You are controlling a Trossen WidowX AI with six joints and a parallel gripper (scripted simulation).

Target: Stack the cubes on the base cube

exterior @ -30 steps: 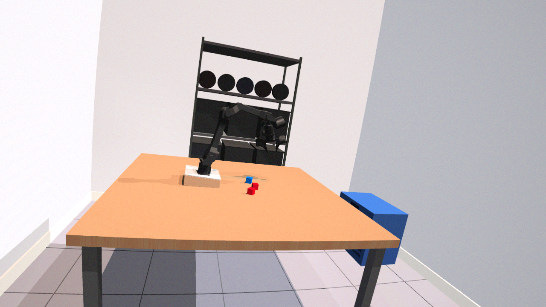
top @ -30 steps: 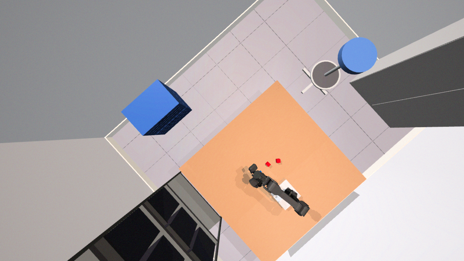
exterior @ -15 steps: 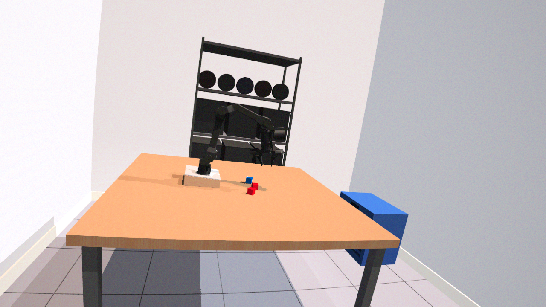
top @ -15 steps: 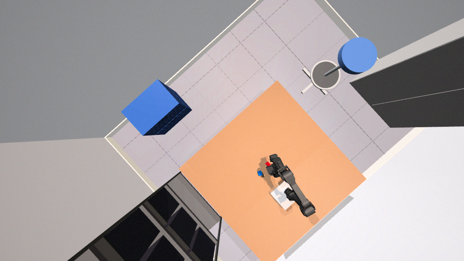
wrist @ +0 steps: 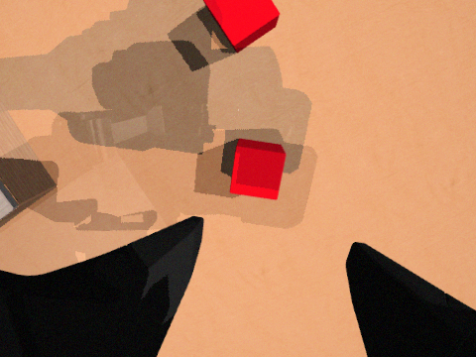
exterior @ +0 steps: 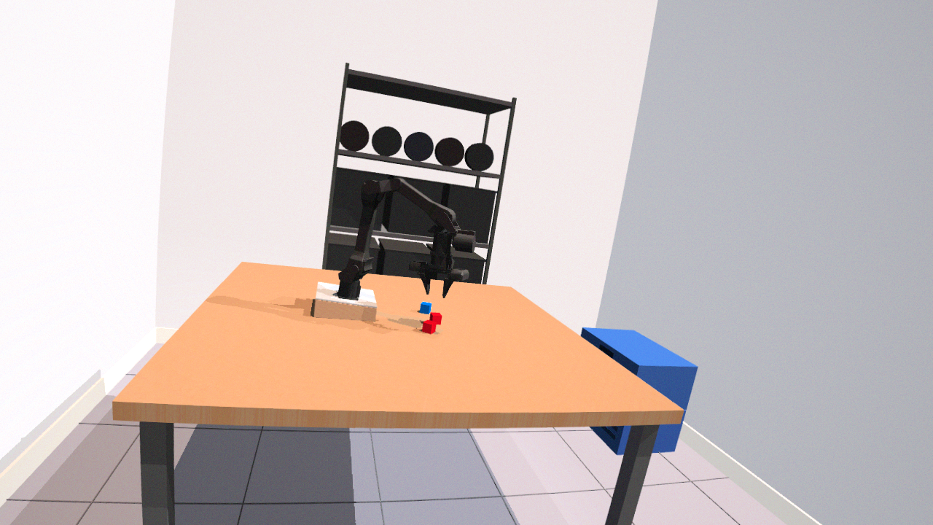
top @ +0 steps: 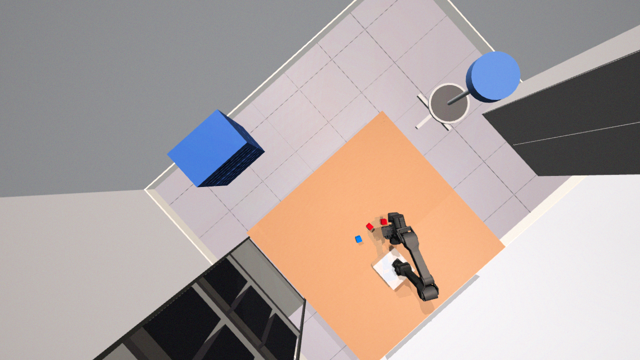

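Note:
A red cube (top: 383,221) (exterior: 428,327) (wrist: 258,170) lies on the table, nearest the gripper in the wrist view. A second red cube (top: 370,226) (exterior: 435,318) (wrist: 243,19) lies beside it, apart and turned at another angle, cut by the top edge of the wrist view. The blue cube (top: 358,239) (exterior: 425,307) lies in line beyond it, with nothing on top, and is outside the wrist view. My gripper (exterior: 436,294) (wrist: 277,241) points down, open and empty, above the table near the cubes. Its fingertips are hidden in the top view.
The arm's white base block (top: 383,267) (exterior: 344,308) stands on the wooden table (top: 340,192) (exterior: 365,372), with one corner showing in the wrist view. A black shelf rack (exterior: 430,94) stands behind the table, and a blue cabinet (top: 210,147) (exterior: 665,385) beside it. A blue round stool (top: 494,75) also shows.

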